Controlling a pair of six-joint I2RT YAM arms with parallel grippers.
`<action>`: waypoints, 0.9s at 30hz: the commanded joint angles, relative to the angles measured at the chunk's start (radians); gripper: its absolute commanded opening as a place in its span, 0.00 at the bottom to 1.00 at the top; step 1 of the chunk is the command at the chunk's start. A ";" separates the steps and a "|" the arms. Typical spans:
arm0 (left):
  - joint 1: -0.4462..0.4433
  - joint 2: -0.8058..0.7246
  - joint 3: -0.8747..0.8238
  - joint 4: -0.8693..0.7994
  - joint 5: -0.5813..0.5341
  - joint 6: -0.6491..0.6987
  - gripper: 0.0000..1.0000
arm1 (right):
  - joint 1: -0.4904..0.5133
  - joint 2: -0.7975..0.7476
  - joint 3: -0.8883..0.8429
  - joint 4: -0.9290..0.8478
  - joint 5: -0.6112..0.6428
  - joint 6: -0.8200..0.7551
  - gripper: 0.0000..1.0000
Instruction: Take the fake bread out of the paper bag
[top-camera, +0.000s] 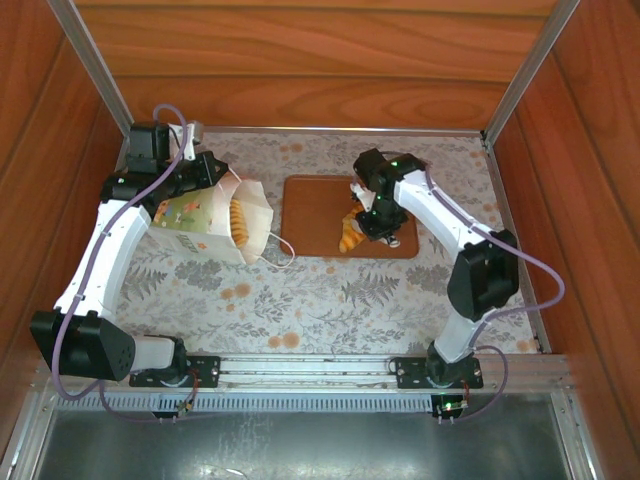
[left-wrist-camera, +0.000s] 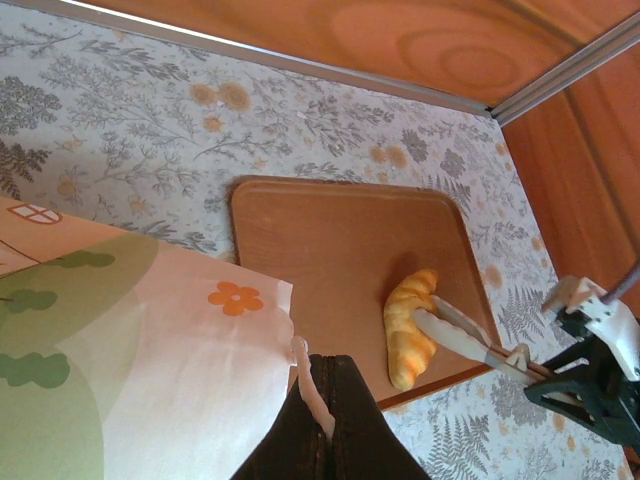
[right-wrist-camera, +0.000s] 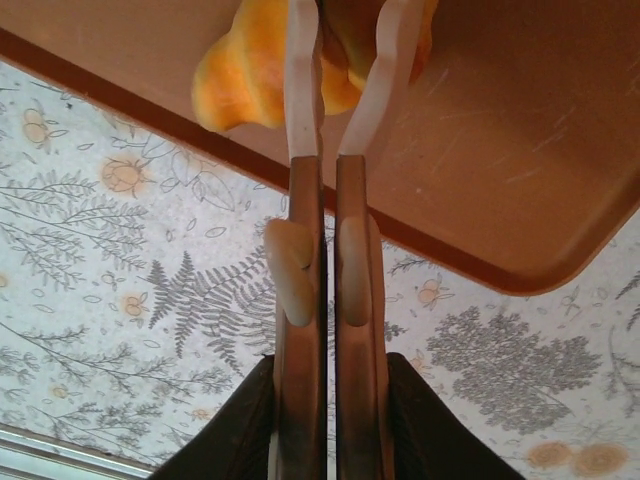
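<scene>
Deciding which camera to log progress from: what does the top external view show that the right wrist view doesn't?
Top external: the paper bag tipped sideways, a ridged roll in its open mouth, the left gripper pinching its rim. Right wrist: close-up of the right gripper slightly open over the croissant. Both: the croissant on the brown tray, over the floral table cover.

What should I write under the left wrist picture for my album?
The right arm's fingers are over a toy croissant on the brown tray, beside the printed paper bag.
</scene>
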 joint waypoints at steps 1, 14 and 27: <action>0.005 -0.007 -0.010 0.035 0.014 0.012 0.00 | -0.003 0.025 0.083 -0.071 0.044 -0.031 0.34; 0.006 -0.001 -0.028 0.066 0.035 0.009 0.00 | 0.003 -0.053 0.034 -0.006 -0.143 0.466 0.58; 0.014 -0.004 -0.047 0.082 0.058 0.020 0.00 | 0.020 -0.012 0.027 0.051 -0.124 0.560 0.55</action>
